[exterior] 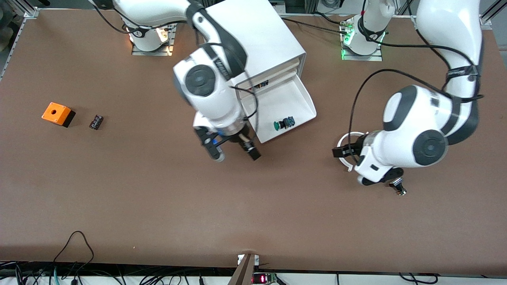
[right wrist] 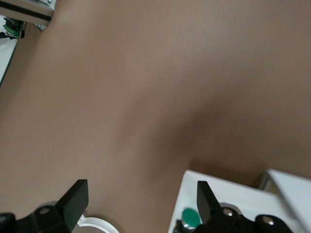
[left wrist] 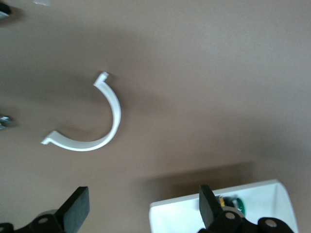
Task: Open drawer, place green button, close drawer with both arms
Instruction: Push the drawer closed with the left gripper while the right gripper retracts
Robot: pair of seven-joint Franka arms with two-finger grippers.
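The white cabinet (exterior: 261,35) stands at the robots' side of the table. Its lowest drawer (exterior: 293,95) is pulled out, and the green-capped button (exterior: 283,124) lies in it near the sloped front. My right gripper (exterior: 231,152) is open and empty, over the table beside the drawer's front corner. Its wrist view shows the drawer (right wrist: 228,194) and button (right wrist: 191,217) by one finger. My left gripper (exterior: 358,158) is open and empty over a white half ring (exterior: 348,138), toward the left arm's end. Its wrist view shows the drawer's corner (left wrist: 262,204) and button (left wrist: 237,204).
An orange box with a hole (exterior: 57,114) and a small black part (exterior: 96,122) lie toward the right arm's end. A small black-and-silver part (exterior: 398,187) lies by the left hand. The half ring also shows in the left wrist view (left wrist: 97,121).
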